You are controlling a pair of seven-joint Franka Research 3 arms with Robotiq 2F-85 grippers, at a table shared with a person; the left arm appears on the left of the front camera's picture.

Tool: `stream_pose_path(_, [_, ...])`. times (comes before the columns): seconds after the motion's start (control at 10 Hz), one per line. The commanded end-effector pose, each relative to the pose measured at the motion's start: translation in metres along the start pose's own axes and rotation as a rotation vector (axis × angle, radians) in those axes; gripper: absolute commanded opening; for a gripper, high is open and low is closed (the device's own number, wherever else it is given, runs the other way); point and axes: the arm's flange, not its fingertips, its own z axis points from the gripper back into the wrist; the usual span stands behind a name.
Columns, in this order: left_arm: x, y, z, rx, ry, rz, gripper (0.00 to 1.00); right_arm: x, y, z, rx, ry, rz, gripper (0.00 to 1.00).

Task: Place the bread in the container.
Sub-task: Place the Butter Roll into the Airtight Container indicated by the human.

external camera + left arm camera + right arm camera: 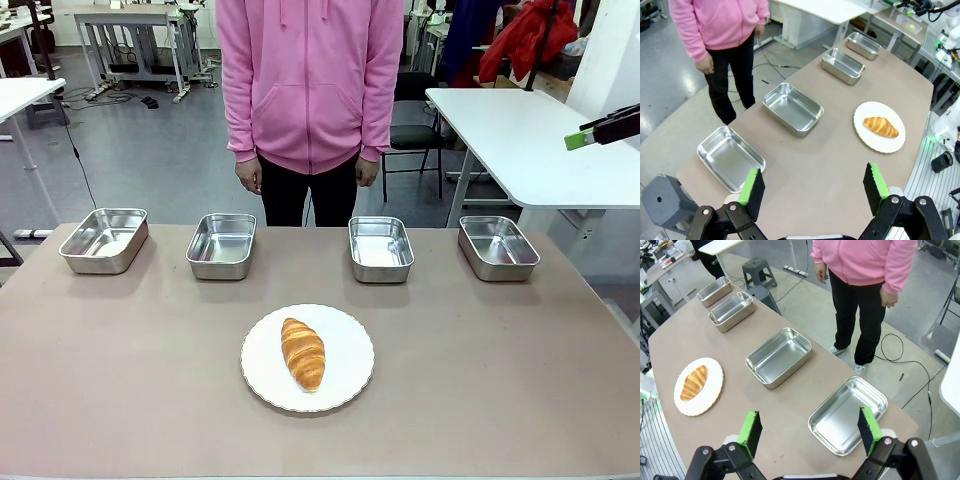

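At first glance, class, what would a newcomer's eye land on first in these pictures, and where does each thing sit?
First, the golden-brown croissant, lying alone on a round white scallop-edged plate at the near middle of the brown table. Next, the four shiny rectangular steel pans, all empty, in a row along the far side. Behind them stands a person in a pink hoodie, hands down.

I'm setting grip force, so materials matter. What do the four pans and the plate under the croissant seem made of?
The pans look like stainless steel, polished: silvery walls with mirror-like glare and rolled rims. The plate looks like white glazed ceramic, smooth with a scalloped edge, though melamine plastic would look alike from here.
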Motion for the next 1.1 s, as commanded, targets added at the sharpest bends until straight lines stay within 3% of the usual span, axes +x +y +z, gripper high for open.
stream_pose_path(0.0, [0.0014,-0.0008,0.0000,0.001,-0.004,-0.004,1.00,0.0004,0.0010,-0.0009,0.002,-0.002,0.002,1.00])
stream_pose_path(1.0, [0.0014,-0.0008,0.0000,0.001,-0.004,-0.004,1.00,0.0004,0.0010,-0.0009,0.002,-0.002,0.002,1.00])
